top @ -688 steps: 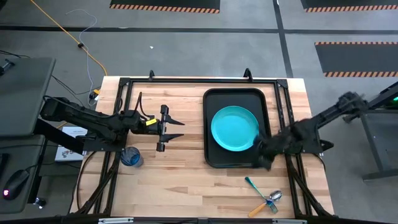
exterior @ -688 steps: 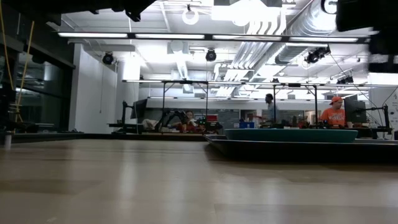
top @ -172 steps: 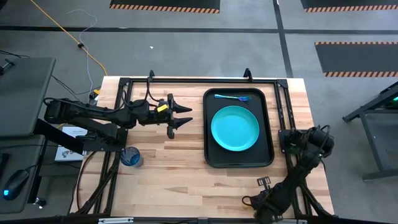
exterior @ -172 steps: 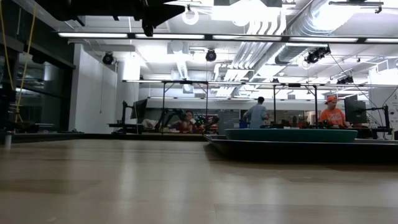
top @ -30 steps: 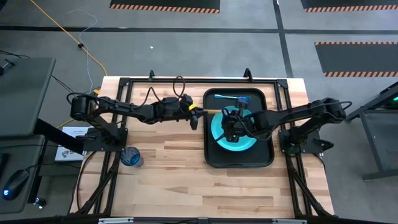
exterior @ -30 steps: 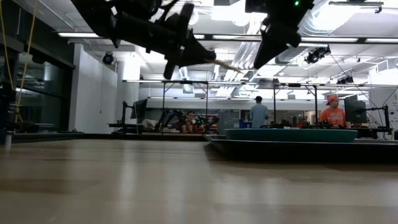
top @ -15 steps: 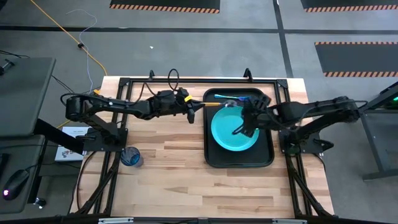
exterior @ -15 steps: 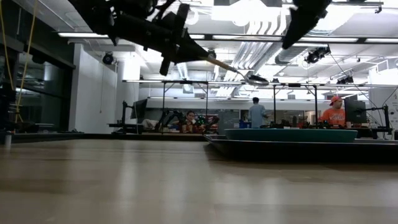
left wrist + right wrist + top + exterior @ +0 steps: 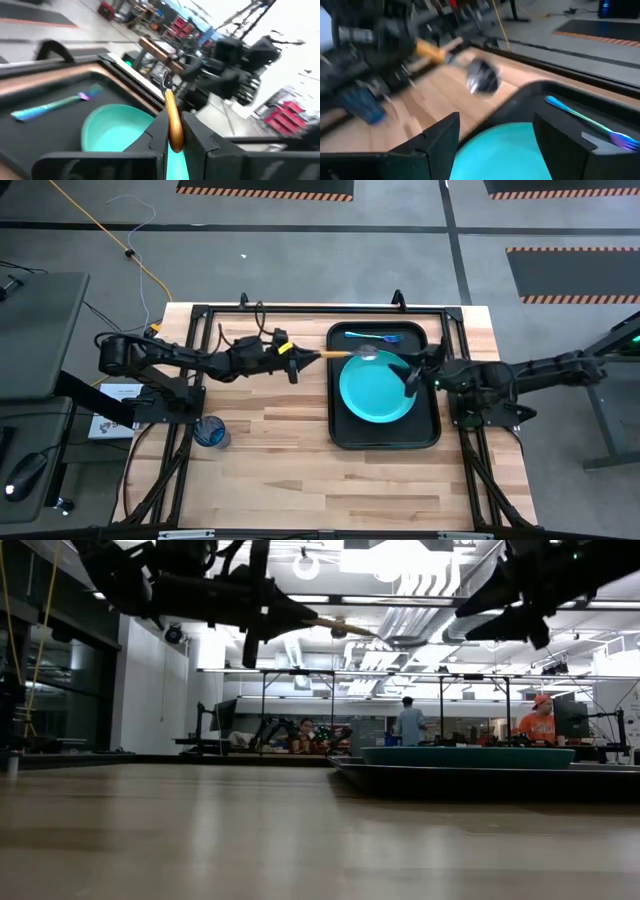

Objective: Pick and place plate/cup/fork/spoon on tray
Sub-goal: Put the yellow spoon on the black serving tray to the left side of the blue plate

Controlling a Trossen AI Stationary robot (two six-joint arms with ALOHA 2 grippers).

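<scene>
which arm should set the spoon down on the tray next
Left. The left gripper is shut on the spoon, whose bowl already hangs over the far rim of the plate. The right gripper is open and holds nothing, at the tray's right edge.

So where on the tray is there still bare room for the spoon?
The tray has bare strips on each side of the plate and along its near edge. The far strip holds the fork. The left gripper holds the spoon above that end.
</scene>
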